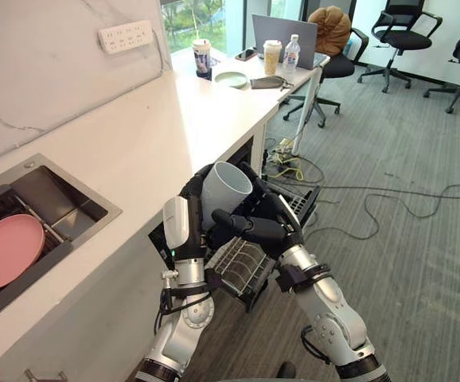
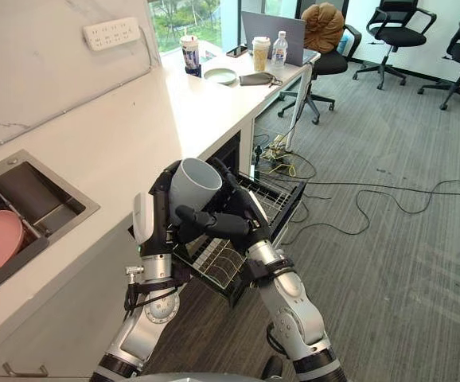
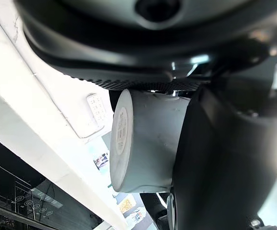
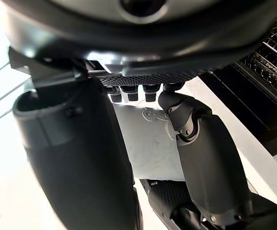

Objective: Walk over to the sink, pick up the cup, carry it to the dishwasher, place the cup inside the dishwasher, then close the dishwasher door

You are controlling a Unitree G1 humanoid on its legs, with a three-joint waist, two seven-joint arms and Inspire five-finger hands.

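The cup (image 1: 227,187) was held in the left hand (image 1: 178,224), with the right hand (image 1: 263,228) open at it. The dishwasher rack (image 1: 242,269) was seen below the hands.

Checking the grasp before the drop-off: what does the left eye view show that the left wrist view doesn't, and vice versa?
The left eye view adds the left hand curled round the cup and the right hand open at it, the pulled-out dishwasher rack just past them, and the pink plate in the sink. The left wrist view adds the cup's base with its label. Both share the cup, the white counter and the wall power strip.
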